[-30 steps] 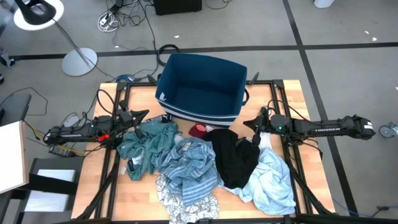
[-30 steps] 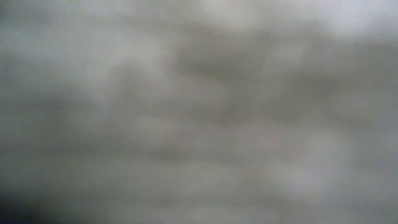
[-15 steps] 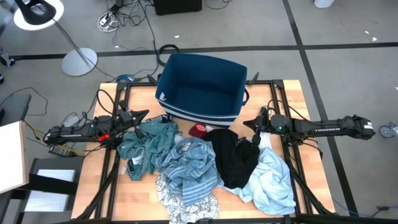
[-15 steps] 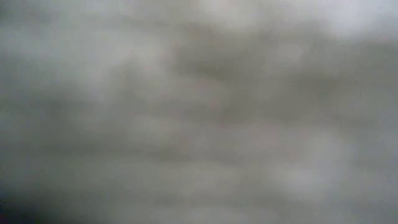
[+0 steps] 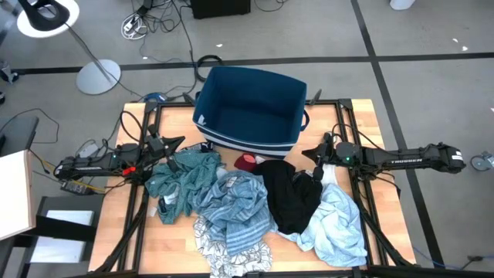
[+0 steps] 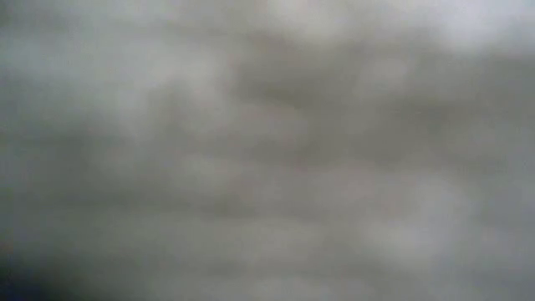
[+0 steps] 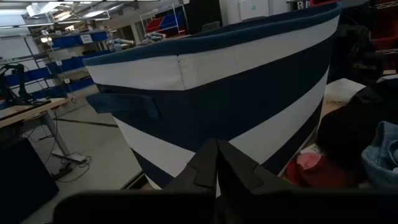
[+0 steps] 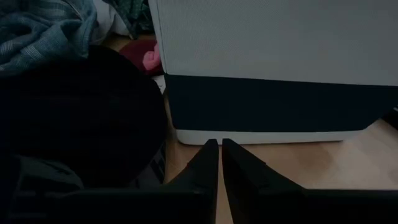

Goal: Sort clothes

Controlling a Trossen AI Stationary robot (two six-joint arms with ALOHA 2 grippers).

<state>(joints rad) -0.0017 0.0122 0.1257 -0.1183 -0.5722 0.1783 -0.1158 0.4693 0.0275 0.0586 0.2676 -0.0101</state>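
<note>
Both jaws closed, empty. Teal garment [image 5: 184, 176] just beside left gripper [image 5: 176, 142]; black garment [image 5: 292, 193] beside right gripper [image 5: 306, 152].

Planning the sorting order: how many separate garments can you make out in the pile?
7: teal left, striped centre, leaf print front, red by the bin, black, pale blue, white right. More may be hidden.
</note>
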